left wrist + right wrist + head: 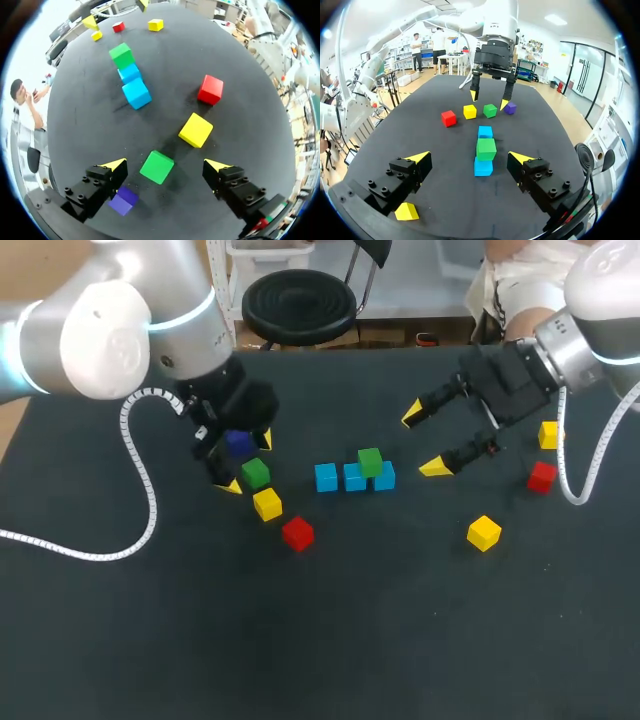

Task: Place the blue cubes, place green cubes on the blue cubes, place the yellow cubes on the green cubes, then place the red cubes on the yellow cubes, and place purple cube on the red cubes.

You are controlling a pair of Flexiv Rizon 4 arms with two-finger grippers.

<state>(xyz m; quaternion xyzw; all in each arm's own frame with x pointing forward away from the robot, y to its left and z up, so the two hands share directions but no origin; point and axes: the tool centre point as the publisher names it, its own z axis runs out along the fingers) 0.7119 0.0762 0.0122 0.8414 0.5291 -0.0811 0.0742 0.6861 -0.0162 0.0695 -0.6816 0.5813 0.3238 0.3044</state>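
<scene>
The left gripper (165, 164) hangs released over the black table (240, 130), its yellow tips either side of a loose solid green cube (157, 167), touching neither face; a small purple cube (123, 200) lies just beside one finger; three bright blue cubes (352, 481) form a row mid-table, a second green cube (370, 461) stacked on them; the right gripper (423, 441) is spread wide and empty near the row's end.

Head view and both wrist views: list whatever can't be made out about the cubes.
Head view: the purple cube is partly covered by the left gripper, so little of it shows.
Left wrist view: only two blue cubes show; the third is hidden behind the stacked green cube.
Right wrist view: one yellow cube lies partly under the right gripper, so its far side is hidden.
</scene>
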